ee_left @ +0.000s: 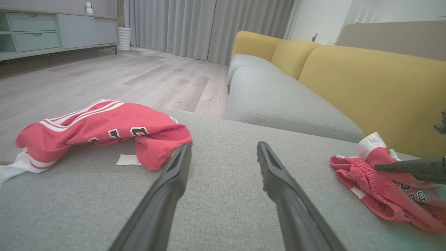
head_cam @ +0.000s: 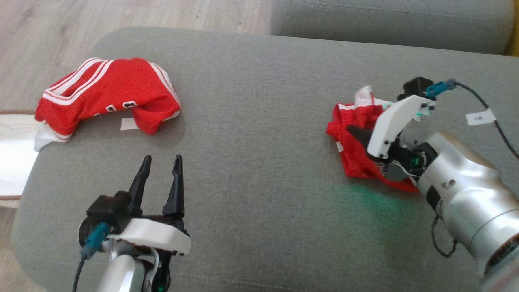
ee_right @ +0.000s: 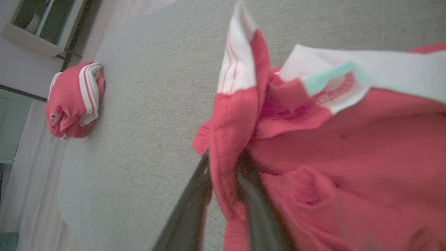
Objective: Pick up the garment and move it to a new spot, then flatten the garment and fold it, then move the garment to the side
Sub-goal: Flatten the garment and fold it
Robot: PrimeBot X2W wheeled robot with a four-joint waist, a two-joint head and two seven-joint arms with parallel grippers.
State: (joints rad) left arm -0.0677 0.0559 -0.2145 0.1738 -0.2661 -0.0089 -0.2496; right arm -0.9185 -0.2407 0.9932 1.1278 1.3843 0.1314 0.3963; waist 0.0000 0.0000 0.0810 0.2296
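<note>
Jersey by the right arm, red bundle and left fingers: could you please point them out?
jersey (head_cam: 353,162), head view, its red front fold
red bundle (head_cam: 117,87), head view, its red middle
left fingers (head_cam: 175,190), head view, one dark finger

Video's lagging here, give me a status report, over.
Left tool open, above cushion. Right tool pinching red bundle, far right. Jersey crumpled at left, untouched. Nothing between left tool and jersey.

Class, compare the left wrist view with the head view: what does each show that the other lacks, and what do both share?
Left wrist view: the room beyond, with grey curtains and a cabinet. Head view: the right forearm and a white cable tag. Both: the jersey, the open left gripper and the crumpled red cloth on the grey cushion.
</note>
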